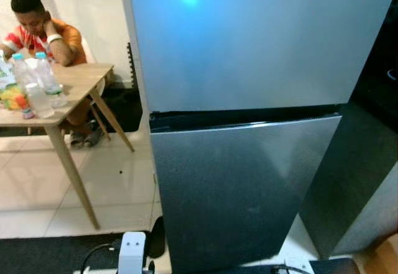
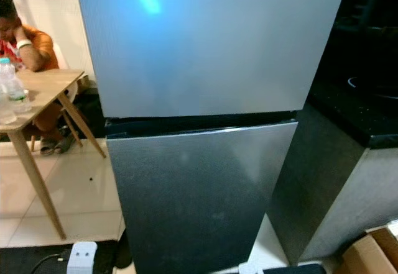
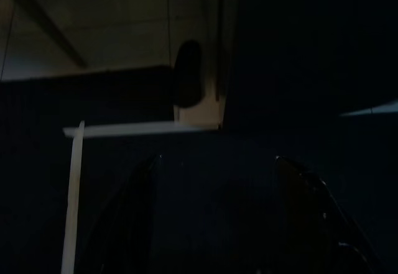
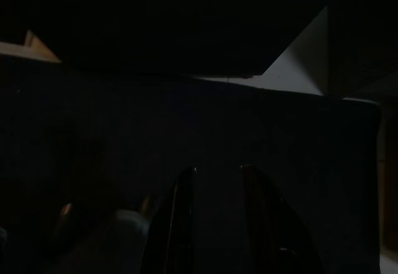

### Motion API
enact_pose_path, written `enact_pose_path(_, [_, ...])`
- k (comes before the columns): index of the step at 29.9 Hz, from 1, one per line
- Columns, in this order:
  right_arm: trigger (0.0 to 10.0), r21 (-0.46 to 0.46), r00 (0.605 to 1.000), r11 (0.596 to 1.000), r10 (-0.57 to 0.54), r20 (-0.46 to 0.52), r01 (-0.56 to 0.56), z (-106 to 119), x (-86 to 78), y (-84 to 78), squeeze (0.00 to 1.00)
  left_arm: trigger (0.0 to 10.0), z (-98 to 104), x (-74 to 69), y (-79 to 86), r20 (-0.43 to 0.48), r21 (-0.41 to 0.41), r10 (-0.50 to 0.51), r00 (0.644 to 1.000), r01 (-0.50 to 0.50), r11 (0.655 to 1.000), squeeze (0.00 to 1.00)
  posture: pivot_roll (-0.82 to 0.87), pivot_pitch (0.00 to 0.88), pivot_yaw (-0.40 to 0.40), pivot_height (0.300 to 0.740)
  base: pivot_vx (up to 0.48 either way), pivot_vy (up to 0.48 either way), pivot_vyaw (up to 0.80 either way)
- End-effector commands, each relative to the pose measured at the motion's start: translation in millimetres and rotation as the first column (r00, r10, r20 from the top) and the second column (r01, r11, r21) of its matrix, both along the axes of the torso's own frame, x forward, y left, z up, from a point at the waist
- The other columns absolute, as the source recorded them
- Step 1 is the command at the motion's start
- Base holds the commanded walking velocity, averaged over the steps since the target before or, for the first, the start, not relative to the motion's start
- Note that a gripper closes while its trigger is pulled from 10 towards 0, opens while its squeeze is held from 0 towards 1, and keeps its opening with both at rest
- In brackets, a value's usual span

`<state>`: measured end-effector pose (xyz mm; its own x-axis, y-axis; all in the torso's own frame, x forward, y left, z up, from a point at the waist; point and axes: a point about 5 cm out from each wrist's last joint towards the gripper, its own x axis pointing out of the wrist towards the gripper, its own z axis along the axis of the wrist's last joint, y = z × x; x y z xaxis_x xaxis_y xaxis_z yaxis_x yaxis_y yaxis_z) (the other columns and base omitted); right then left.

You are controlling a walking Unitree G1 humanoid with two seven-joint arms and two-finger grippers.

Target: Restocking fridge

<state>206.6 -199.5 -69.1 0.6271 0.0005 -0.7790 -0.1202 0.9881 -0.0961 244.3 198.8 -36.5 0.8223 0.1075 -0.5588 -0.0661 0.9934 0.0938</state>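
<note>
Left eye view shows the fridge [image 1: 249,131] before me with both doors closed, water bottles [image 1: 37,84] unmoved on the desk [image 1: 74,94], my left gripper [image 3: 217,224] wide, right gripper [image 4: 217,218] narrow, both empty: restocking not begun.

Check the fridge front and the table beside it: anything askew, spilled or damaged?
Nothing stands out. The fridge has both doors shut, and no dents show on them. On the wooden table the water bottles stand upright, with no spill visible. A person sits behind the table.
</note>
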Motion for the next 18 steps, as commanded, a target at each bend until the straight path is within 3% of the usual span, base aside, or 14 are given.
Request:
enact_pose_path(1, [10.0,0.003,1.000,1.000,-0.010,0.006,0.010,0.7,0.8,-1.1,0.00,10.0,-1.9,-2.8,1.4,-0.014,0.004,-0.008,1.000,0.008,1.000,0.00,-0.01,0.059,0.011,0.740,0.255,0.000,0.00])
enact_pose_path(7, [10.0,0.004,1.000,1.000,-0.014,0.002,0.014,-0.1,-0.8,-1.5,0.00,10.0,-0.3,-0.6,-6.1,0.005,-0.009,-0.072,0.997,0.072,0.997,0.00,-0.01,0.061,0.010,0.740,0.042,0.000,0.00])
enact_pose_path(8, [10.0,0.005,1.000,1.000,-0.015,-0.001,0.015,-0.7,-1.7,-1.5,0.00,10.0,-0.1,0.1,-15.1,0.003,0.015,-0.174,0.985,0.174,0.985,0.00,-0.01,0.060,0.010,0.740,0.000,0.000,0.00])
enact_pose_path(9, [10.0,0.004,1.000,1.000,-0.016,-0.003,0.016,-1.0,-2.2,-1.4,0.00,10.0,-0.3,-0.6,-26.9,-0.005,0.047,-0.315,0.949,0.315,0.948,0.00,-0.01,0.062,0.008,0.740,0.000,0.000,0.00])
enact_pose_path(10, [10.0,0.005,1.000,1.000,-0.016,-0.004,0.016,-1.0,-2.3,-1.4,0.00,10.0,0.0,-1.1,-33.0,-0.007,0.069,-0.388,0.922,0.387,0.919,0.00,-0.01,0.062,0.008,0.740,0.000,0.000,0.00])
enact_pose_path(12, [10.0,0.005,1.000,1.000,-0.016,-0.004,0.016,-1.1,-2.4,-1.4,0.00,10.0,0.2,-1.9,-38.7,-0.011,0.093,-0.455,0.891,0.454,0.886,0.00,-0.01,0.062,0.008,0.740,0.000,0.000,0.00])
enact_pose_path(13, [10.0,0.005,1.000,1.000,-0.016,-0.004,0.016,-1.1,-2.4,-1.4,0.00,10.0,0.2,-1.9,-38.7,-0.011,0.093,-0.455,0.891,0.454,0.886,0.00,-0.01,0.062,0.008,0.740,0.000,0.000,0.00])
enact_pose_path(15, [10.0,0.004,1.000,1.000,-0.015,-0.005,0.015,-1.1,-2.4,-1.3,0.00,10.0,1.7,-2.5,-45.5,-0.009,0.120,-0.547,0.837,0.544,0.831,0.00,-0.01,0.063,0.006,0.740,0.000,0.000,0.00])
enact_pose_path(16, [10.0,0.003,1.000,1.000,-0.016,-0.004,0.016,-0.8,-1.9,-1.7,0.00,10.0,6.4,1.1,-52.2,-0.014,0.175,-0.654,0.756,0.646,0.743,0.00,-0.01,0.063,0.003,0.740,0.000,0.000,0.00])
enact_pose_path(18, [10.0,0.002,1.000,1.000,-0.016,-0.003,0.016,-0.7,-1.7,-1.8,0.00,10.0,7.6,2.3,-53.3,-0.017,0.188,-0.674,0.739,0.664,0.723,0.00,-0.01,0.063,0.003,0.740,0.000,0.000,0.00])
